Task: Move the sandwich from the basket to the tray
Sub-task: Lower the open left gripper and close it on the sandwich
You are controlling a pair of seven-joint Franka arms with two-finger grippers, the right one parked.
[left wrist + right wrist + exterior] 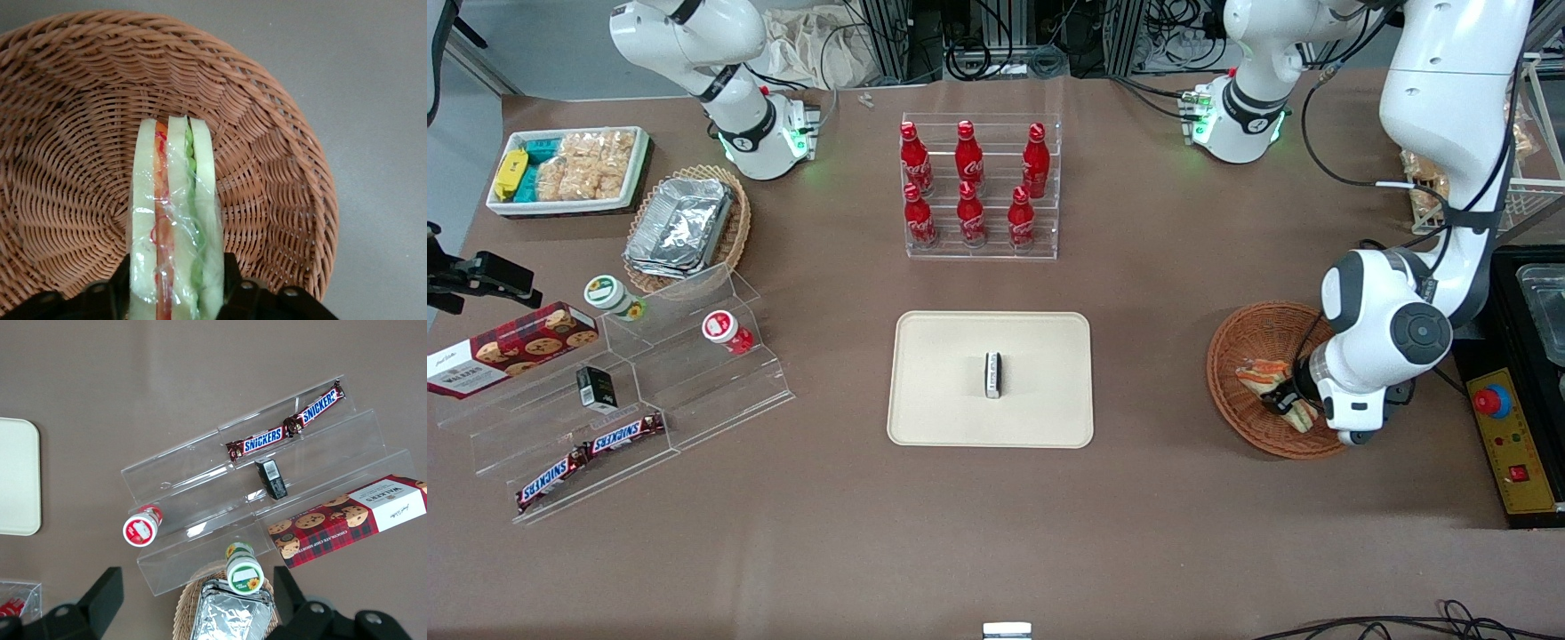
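Fingers [230, 280] of the gripper [175, 293] pinched the sandwich [175, 220] across its bread faces, squarely over the basket [280, 167], ready for carrying to the tray [943, 391].

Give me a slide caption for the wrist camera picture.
Gripper jaws closed on the wrapped sandwich, over the wicker basket.

front view looks down over the whole table [996, 551]; wrist views sit close.

small box [992, 374] mid-tray [934, 400]
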